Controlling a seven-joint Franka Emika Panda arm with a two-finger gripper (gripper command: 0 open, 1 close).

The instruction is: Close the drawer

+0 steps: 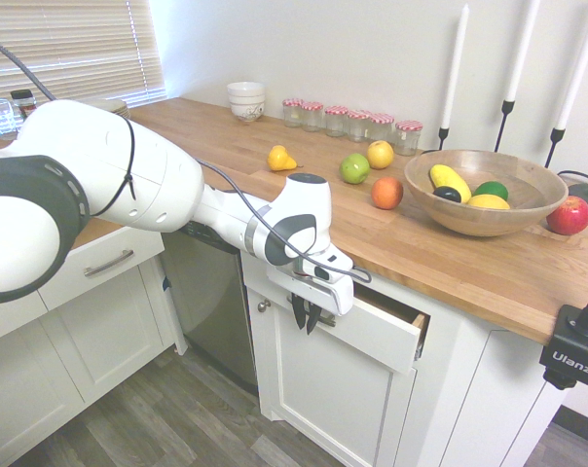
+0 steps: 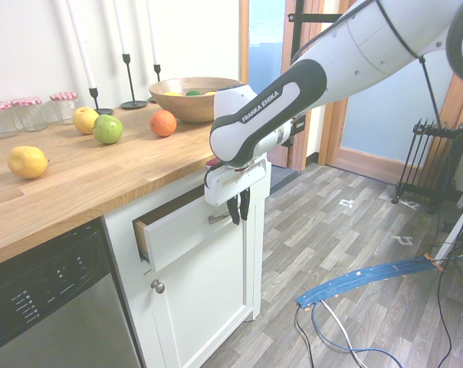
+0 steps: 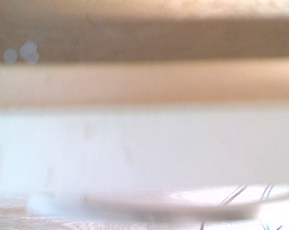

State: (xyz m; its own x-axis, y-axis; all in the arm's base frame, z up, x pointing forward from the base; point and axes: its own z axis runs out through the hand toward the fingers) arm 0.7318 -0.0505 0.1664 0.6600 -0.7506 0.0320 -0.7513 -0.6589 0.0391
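Note:
The drawer (image 1: 386,341) stands partly pulled out under the wooden countertop, its white front panel (image 2: 178,230) facing the room. The slim silver handle (image 2: 218,218) crosses the panel. My gripper (image 1: 306,313) hangs right in front of the panel at the handle, fingers pointing down and slightly apart, open, and I cannot tell whether they touch the handle. From the other side the gripper (image 2: 238,205) shows the same small gap. The wrist view is a blur of the white panel (image 3: 144,148) with the handle (image 3: 159,208) along its lower part.
A wooden bowl (image 1: 484,190) of fruit, loose fruit and jars (image 1: 352,122) sit on the countertop above. A dishwasher (image 1: 211,292) is left of the drawer's cabinet, and a smaller white drawer (image 1: 109,258) lies beyond it. A cupboard knob (image 2: 158,286) sits below.

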